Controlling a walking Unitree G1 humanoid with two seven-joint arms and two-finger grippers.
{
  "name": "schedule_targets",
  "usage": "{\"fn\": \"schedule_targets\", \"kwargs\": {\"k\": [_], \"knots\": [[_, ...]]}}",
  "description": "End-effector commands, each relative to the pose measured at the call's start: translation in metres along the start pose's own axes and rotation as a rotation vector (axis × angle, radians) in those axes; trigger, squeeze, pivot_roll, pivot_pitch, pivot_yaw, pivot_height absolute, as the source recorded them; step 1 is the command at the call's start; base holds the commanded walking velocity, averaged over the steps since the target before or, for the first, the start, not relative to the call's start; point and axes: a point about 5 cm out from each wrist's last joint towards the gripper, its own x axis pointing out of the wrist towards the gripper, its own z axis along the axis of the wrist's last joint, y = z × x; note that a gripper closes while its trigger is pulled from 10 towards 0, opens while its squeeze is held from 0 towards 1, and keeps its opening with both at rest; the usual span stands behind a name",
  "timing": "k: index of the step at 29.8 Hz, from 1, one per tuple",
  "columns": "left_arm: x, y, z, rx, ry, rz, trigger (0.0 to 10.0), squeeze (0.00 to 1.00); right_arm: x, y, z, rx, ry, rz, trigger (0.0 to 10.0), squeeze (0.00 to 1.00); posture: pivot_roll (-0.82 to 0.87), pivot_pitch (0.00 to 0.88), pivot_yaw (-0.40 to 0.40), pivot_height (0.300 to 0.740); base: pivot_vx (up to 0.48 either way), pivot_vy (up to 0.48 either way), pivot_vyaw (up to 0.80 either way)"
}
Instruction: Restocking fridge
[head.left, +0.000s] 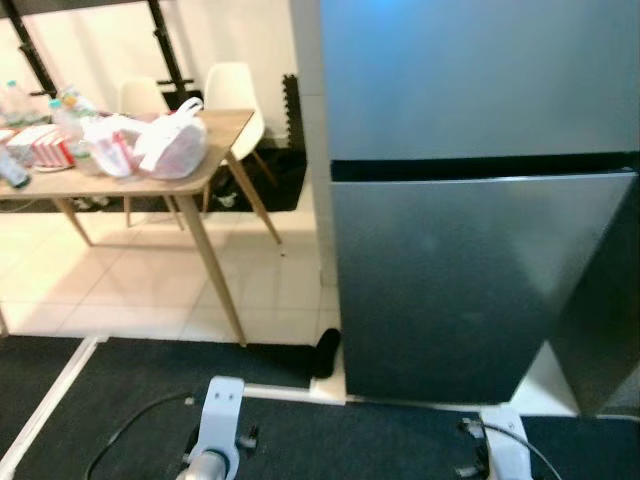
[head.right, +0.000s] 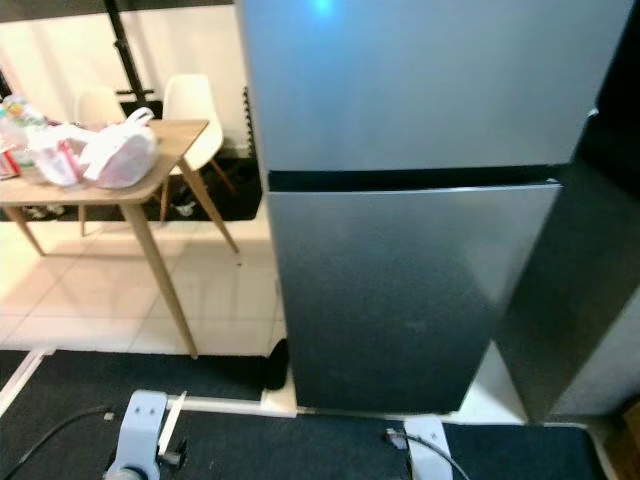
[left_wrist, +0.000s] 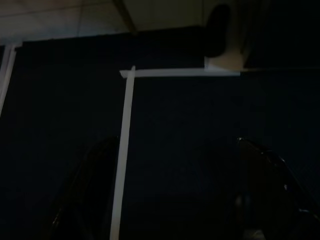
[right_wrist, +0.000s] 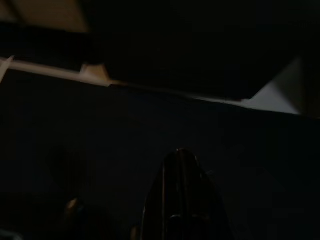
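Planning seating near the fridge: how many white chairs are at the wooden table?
2. One white moulded chair stands behind the table's corner nearest the grey fridge; the other white chair is further left, behind the white plastic bag. More may be hidden.

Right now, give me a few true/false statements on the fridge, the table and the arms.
1. Both doors of the grey fridge are closed. True.
2. The white plastic bag lies on the floor beside the fridge. False: it sits on the wooden table, to the robot's left of the fridge.
3. White chairs stand behind the table. True.
4. The left tool is gripping a bottle. False: its dark fingers are spread and hang over dark matting crossed by white tape.
5. The fridge stands on a bare wooden floor. False: pale tiles lie beside it and dark matting in front.
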Motion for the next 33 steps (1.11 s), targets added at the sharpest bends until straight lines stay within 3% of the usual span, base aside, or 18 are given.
{"fn": "schedule_targets", "kwargs": {"k": [1,18,33], "knots": [[0.001,-0.001,0.003,0.001,-0.001,0.0,10.0,0.0,0.0,0.0,-0.002,0.01,0.008,0.0,10.0,0.0,-0.05,0.032,0.045,0.74,0.0,0.0,0.8],[-0.003,-0.003,-0.014,-0.044,0.056,-0.007,10.0,0.0,-0.001,0.002,-0.004,0.011,0.013,0.004,10.0,0.0,-0.05,0.032,0.043,0.74,0.0,0.0,0.8],[0.001,-0.013,-0.004,-0.05,0.018,-0.078,10.0,0.0,-0.002,0.006,-0.009,0.002,0.01,0.025,10.0,0.0,-0.06,0.007,0.029,0.74,0.0,0.0,0.8]]}}
